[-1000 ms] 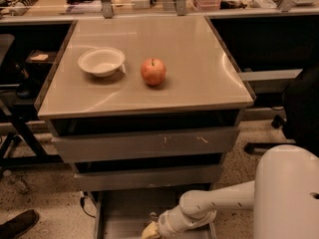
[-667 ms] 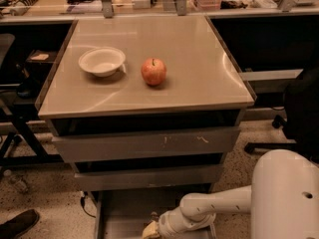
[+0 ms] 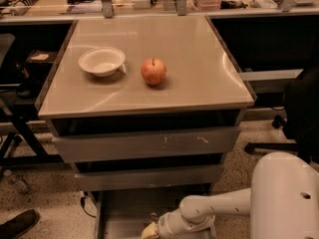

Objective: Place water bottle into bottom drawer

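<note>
Grey bottom drawer (image 3: pixel 124 214) is standing open; the gripper (image 3: pixel 149 231) is hanging low inside it, its hold impossible to tell. Releasing askew risks the water bottle rolling out.

On my feed the bowl (image 3: pixel 101 61) sits on the cabinet top (image 3: pixel 194 44), just left of the apple (image 3: pixel 153 71). Below the top are two drawer fronts, one above the other, and the bottom drawer (image 3: pixel 122 214) sticks out lowest. My gripper (image 3: pixel 149 230) is low over that drawer's floor, arm off to its right.
</note>
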`<state>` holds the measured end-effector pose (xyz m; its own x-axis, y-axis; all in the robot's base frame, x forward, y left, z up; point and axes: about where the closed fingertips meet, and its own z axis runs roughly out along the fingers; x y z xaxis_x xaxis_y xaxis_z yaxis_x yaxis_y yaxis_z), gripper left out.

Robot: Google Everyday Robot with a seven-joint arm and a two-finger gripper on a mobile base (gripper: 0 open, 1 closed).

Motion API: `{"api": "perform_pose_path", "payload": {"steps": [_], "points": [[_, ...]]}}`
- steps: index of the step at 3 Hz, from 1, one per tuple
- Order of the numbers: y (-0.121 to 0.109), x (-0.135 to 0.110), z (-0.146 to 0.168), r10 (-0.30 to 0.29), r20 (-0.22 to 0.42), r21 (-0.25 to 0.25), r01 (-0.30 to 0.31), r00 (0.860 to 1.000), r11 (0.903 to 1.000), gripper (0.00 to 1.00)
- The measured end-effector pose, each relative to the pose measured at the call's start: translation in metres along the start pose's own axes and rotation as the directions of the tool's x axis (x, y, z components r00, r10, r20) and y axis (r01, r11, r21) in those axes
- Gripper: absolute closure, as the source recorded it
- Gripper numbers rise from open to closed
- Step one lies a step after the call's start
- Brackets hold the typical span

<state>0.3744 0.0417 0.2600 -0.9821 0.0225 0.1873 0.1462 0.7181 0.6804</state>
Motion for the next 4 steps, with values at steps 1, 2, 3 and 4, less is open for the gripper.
{"api": "perform_pose_path", "payload": {"steps": [1,2,3,4], "points": [[0.003,-0.026,0.012,-0.013,0.073,-0.040,0.016,0.997,0.9991,1.00],[0.003,-0.053,0.018,-0.024,0.122,-0.070,0.033,0.992,0.9970,1.00],[-0.003,-0.073,0.026,-0.019,0.146,-0.093,0.033,0.989,0.9951,1.00],[-0.011,-0.089,0.034,-0.012,0.162,-0.111,0.030,0.987,0.9934,1.00]]}}
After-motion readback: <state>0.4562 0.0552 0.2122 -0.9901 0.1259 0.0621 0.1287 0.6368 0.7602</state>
